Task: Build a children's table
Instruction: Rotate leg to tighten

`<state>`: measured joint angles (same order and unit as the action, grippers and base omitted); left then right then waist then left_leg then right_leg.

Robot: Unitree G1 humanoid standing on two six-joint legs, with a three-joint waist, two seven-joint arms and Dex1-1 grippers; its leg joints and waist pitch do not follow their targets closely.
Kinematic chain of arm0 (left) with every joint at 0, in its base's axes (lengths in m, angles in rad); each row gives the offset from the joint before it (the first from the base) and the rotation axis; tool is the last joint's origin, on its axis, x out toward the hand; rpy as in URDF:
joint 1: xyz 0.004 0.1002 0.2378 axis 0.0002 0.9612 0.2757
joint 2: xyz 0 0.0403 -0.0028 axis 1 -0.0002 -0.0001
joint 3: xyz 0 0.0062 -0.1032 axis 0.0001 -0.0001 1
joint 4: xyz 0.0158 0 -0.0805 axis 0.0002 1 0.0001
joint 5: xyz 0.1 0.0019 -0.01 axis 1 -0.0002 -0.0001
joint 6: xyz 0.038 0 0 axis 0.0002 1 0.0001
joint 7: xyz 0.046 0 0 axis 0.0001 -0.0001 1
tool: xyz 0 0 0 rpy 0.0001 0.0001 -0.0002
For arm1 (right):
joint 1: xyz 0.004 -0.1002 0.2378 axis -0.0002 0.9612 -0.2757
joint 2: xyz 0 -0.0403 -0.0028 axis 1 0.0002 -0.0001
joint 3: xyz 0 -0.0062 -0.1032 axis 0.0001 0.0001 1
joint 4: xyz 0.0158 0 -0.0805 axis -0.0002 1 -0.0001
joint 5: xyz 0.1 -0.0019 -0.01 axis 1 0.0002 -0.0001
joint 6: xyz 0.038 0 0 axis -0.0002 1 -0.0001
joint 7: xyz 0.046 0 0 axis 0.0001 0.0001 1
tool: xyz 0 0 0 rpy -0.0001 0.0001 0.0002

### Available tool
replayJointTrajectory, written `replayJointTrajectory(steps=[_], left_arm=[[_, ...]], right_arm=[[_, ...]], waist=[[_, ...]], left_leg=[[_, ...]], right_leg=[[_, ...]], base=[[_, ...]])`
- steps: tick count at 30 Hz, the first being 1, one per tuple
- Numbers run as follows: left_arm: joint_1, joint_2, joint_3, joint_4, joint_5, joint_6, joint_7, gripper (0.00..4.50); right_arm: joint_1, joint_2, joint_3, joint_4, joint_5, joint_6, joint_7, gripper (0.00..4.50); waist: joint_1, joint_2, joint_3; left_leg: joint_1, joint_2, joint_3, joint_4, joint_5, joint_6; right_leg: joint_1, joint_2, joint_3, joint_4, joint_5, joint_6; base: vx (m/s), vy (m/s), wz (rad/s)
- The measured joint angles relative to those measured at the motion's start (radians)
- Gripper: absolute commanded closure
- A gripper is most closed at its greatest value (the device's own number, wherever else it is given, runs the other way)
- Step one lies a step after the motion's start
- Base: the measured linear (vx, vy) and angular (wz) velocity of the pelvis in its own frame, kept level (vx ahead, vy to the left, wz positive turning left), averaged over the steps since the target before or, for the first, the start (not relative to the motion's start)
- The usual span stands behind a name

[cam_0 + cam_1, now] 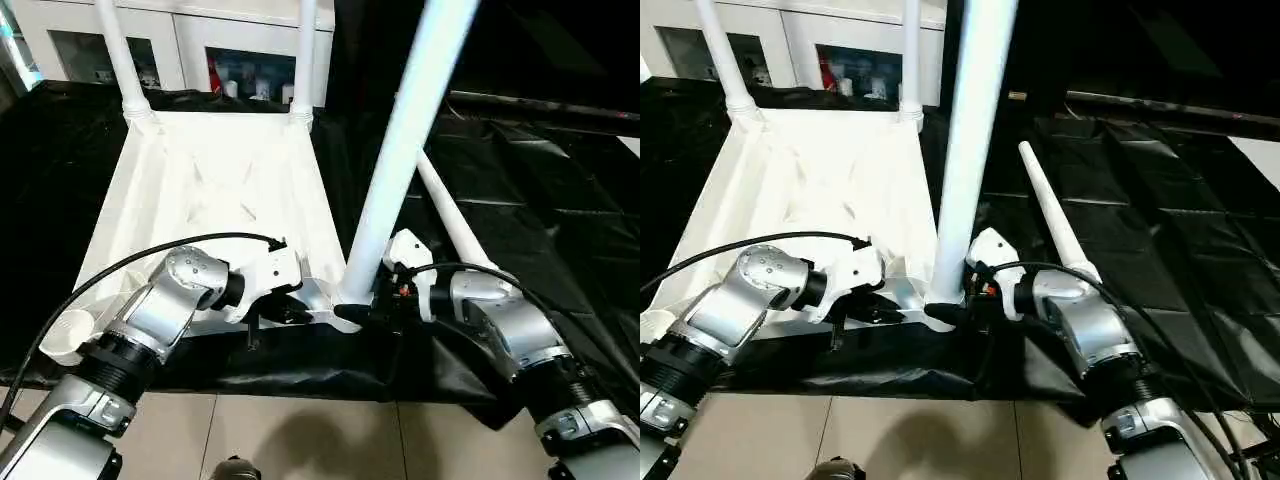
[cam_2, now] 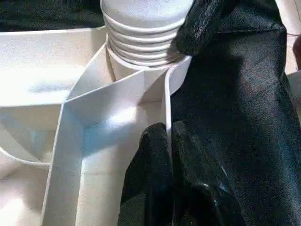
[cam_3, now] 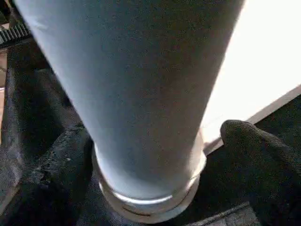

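Lying upside down on the black-draped work table (image 1: 520, 190), the large white plastic rectangular tabletop (image 1: 215, 180) is showing its ribbed underside upward. Two long white tube legs (image 1: 120, 55) (image 1: 305, 50) are standing upright in the far corner sockets. A third white tube leg (image 1: 400, 140) is standing in the near right corner socket (image 2: 141, 52), leaning slightly toward the right as it rises; its ridged collar is sitting in the socket's mouth. A fourth white tube leg (image 1: 1055, 215) is lying loose on the black cloth just to the right of the tabletop, tapered end pointing away.

The left gripper (image 2: 168, 141) is clamping the tabletop's thin near edge wall beside that socket, its two black fingers pressed together on the wall from either side. The right gripper (image 3: 150, 155) is straddling the base of the third leg with its fingers (image 3: 254, 141) spread wide apart, one on each side of the tube near the collar; whether they are touching the tube cannot be told. White cabinets (image 1: 200, 40) are standing behind the table.
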<state>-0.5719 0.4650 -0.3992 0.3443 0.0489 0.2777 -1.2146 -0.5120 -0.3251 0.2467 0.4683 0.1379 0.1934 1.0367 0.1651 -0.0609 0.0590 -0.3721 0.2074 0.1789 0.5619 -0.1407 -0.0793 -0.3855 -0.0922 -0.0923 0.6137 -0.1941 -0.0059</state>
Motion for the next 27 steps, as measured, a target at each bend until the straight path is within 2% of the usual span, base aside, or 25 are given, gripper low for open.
replayJointTrajectory(steps=[4,6,7,13,21,27], left_arm=[[0.000,0.000,0.000,0.000,0.005,0.001,0.000,4.50],[0.000,0.000,0.001,0.000,0.006,0.002,0.000,4.50],[0.000,0.001,0.001,0.000,0.006,0.002,0.000,4.50],[0.000,0.002,0.003,0.000,0.006,0.005,0.001,4.50],[0.000,0.002,0.010,0.000,0.006,0.013,0.002,4.50],[-0.028,-0.043,0.033,0.067,0.028,0.061,0.096,4.50]], right_arm=[[-0.007,0.007,0.000,0.022,0.002,-0.011,0.014,0.88],[-0.007,0.010,0.000,0.028,0.004,-0.014,0.020,0.88],[-0.007,0.011,0.000,0.030,0.004,-0.018,0.020,1.12],[-0.010,0.017,0.001,0.047,0.007,-0.032,0.032,1.61],[-0.011,0.027,-0.004,0.068,0.007,-0.050,0.022,1.72],[-0.047,0.120,-0.058,0.186,0.008,-0.061,-0.165,1.73]], waist=[[-0.001,-0.001,0.000],[-0.003,-0.001,-0.001],[-0.003,-0.001,-0.001],[-0.006,-0.002,-0.001],[-0.010,-0.003,-0.002],[-0.039,-0.009,-0.006]], left_leg=[[0.000,0.000,0.000,0.002,0.000,0.000],[0.000,0.000,0.000,0.002,0.000,0.000],[0.000,0.000,0.000,0.002,0.000,0.000],[0.000,0.000,-0.001,0.003,0.000,0.000],[0.001,0.000,-0.001,0.003,0.000,0.000],[0.005,0.000,-0.002,0.003,0.000,0.000]], right_leg=[[0.000,0.000,0.000,0.002,0.000,0.000],[0.000,0.000,0.000,0.002,0.000,0.000],[0.000,0.000,0.000,0.002,0.000,0.000],[0.000,0.000,0.000,0.003,0.000,0.000],[0.000,0.000,0.000,0.003,0.000,0.000],[0.001,0.000,0.000,0.005,0.002,-0.002]], base=[[0.000,0.000,0.00],[0.000,0.000,0.00],[0.000,0.000,0.00],[0.000,0.000,0.00],[0.000,0.000,0.00],[0.000,0.000,0.00]])
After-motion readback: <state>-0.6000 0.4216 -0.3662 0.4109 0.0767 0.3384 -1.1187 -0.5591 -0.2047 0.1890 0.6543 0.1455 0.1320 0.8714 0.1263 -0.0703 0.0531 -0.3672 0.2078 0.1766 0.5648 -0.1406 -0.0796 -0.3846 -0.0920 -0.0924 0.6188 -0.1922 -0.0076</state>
